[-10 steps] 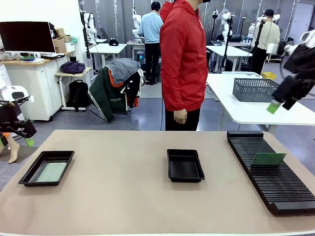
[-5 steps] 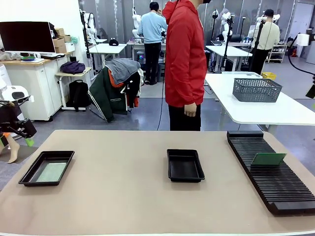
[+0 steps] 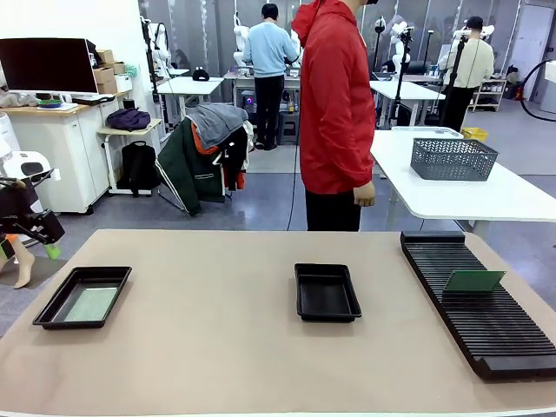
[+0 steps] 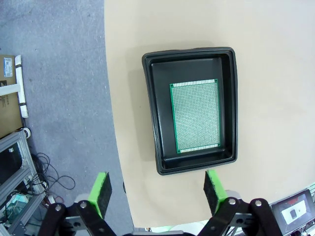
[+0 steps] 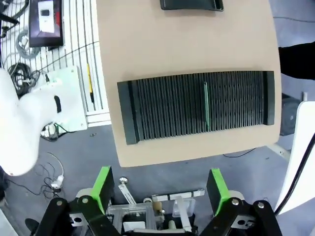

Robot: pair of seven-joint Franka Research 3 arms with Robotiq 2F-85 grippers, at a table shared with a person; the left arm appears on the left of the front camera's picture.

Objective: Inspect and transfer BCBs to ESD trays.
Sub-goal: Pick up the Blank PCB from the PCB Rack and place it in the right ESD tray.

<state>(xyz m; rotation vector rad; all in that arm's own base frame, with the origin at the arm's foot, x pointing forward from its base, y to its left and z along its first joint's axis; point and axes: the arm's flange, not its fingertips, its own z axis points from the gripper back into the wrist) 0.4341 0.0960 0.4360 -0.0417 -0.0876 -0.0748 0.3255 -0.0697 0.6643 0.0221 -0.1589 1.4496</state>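
Observation:
One ESD tray lies at the table's left with a BCB flat on its floor. From above, the same tray and its speckled green BCB lie ahead of my left gripper, which hangs open and empty high over the table's edge. My left gripper also shows at the far left. The second ESD tray sits empty mid-table. Another BCB stands upright in the black slotted rack. My right gripper is open and empty, high up beyond the table's right edge.
A person in a red jacket stands at the table's far side, hands down. A grey wire mesh basket rests on a white table behind. Bare tan tabletop lies between the trays.
My right gripper has risen out of the front view at the upper right. The person in red has stepped to the right. The left arm has not moved.

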